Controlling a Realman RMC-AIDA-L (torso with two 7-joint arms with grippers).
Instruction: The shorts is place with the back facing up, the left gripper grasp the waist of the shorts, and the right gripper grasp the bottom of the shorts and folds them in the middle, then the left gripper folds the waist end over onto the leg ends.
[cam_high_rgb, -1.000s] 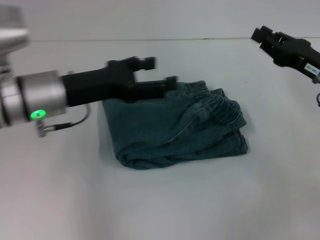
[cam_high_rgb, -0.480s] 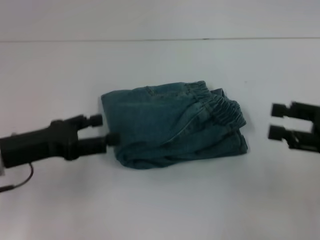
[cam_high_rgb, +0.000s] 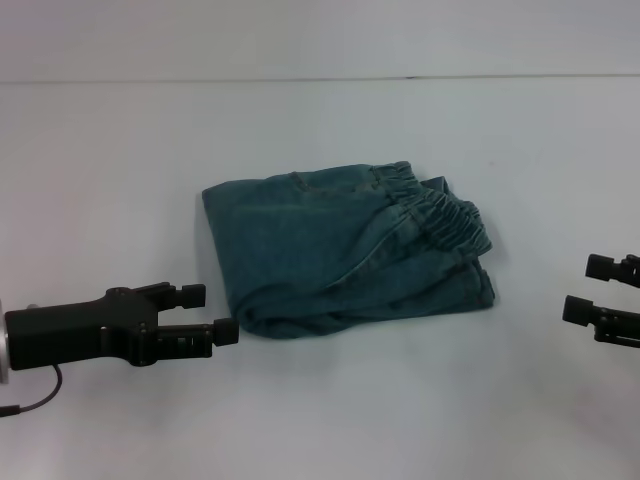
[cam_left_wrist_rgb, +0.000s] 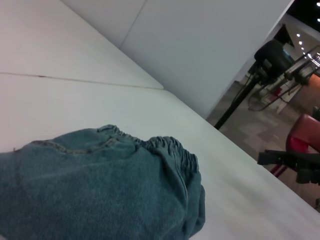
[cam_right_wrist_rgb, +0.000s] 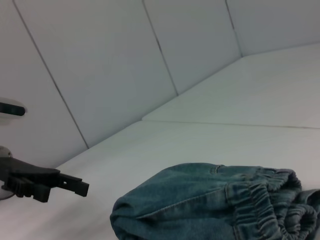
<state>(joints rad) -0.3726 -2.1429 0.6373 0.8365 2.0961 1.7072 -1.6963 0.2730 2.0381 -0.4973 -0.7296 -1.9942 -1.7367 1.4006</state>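
One pair of folded blue-green faded denim shorts (cam_high_rgb: 345, 250) lies at the centre of the frame on one white surface (cam_high_rgb: 320, 410). Two black two-fingered grippers show: the left gripper (cam_high_rgb: 212, 315) at lower left, the right gripper (cam_high_rgb: 587, 288) at the right edge, each with jaws parted.

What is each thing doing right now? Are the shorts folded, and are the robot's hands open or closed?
shorts: folded into a compact bundle, lying on the table, touched by neither tool.
waist of the shorts: ruffled band on top of the bundle, at the robot's right end.
left tool: open, empty, low beside the bundle's near left corner.
right tool: open, empty, off to the right, clear of the shorts.
table: white, bearing the shorts.
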